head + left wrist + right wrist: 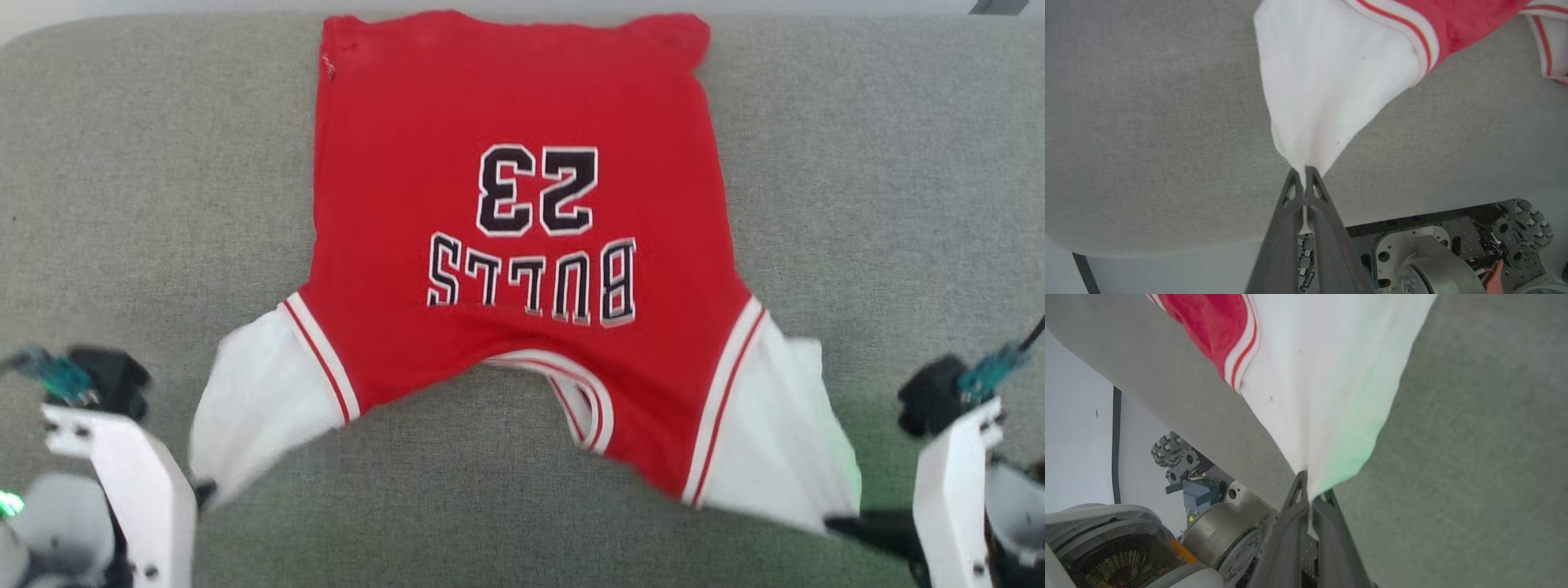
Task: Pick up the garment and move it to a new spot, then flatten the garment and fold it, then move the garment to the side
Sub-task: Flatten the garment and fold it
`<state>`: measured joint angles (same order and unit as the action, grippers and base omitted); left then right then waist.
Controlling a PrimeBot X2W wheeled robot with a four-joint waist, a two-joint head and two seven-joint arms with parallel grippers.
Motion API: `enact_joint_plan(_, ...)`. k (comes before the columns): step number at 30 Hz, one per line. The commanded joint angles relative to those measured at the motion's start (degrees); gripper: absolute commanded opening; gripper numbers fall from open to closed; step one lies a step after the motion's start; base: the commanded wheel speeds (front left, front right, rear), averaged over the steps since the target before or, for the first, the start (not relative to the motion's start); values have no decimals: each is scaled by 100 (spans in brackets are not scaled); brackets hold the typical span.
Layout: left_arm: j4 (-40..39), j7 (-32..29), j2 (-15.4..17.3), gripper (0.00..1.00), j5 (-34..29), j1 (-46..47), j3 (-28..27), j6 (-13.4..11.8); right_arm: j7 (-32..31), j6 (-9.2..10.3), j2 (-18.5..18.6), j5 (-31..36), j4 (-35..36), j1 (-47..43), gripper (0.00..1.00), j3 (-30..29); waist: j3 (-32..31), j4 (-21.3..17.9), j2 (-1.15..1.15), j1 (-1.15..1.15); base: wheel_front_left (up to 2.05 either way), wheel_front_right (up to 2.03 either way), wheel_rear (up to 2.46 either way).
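the red bulls jersey [522, 163] lies spread on the grey fabric surface [122, 204], collar [584, 400] nearest, the left gripper [1305, 173] clamped on its left white sleeve [261, 384], the right gripper [1310, 490] clamped on its right.

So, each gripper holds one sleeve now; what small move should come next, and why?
Probably draw both sleeves gently apart and lower them: the left gripper and right gripper each pinch a white sleeve tip, and the garment lies rumpled between them near the collar.
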<state>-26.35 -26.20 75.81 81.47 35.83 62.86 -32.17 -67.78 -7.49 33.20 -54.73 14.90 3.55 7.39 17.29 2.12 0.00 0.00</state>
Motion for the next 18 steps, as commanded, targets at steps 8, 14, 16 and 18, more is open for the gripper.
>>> enact_joint_plan(8, 12, 221, -263, 0, 149, -466, 226, -7, -642, 0, -759, 542, 577, -843, 0, -499, 54, 74, 0, 0, 0, 0, 0)
enact_joint_plan(14, 582, 562, -796, 0, -46, -342, 182, 370, 51, -1, -966, 1376, 434, -587, 48, -310, 109, 110, 0, 0, 0, 0, 0)
enact_joint_plan(16, 795, 697, -973, 0, -137, -294, 155, 520, 309, -1, -1039, 1540, 405, -468, 100, -266, 133, 124, 0, 0, 0, 0, 0)
enact_joint_plan(18, 1015, 832, -1144, 0, -228, -249, 142, 667, 555, -1, -1077, 1660, 412, -331, 100, -265, 168, 130, 0, 0, 0, 0, 0)
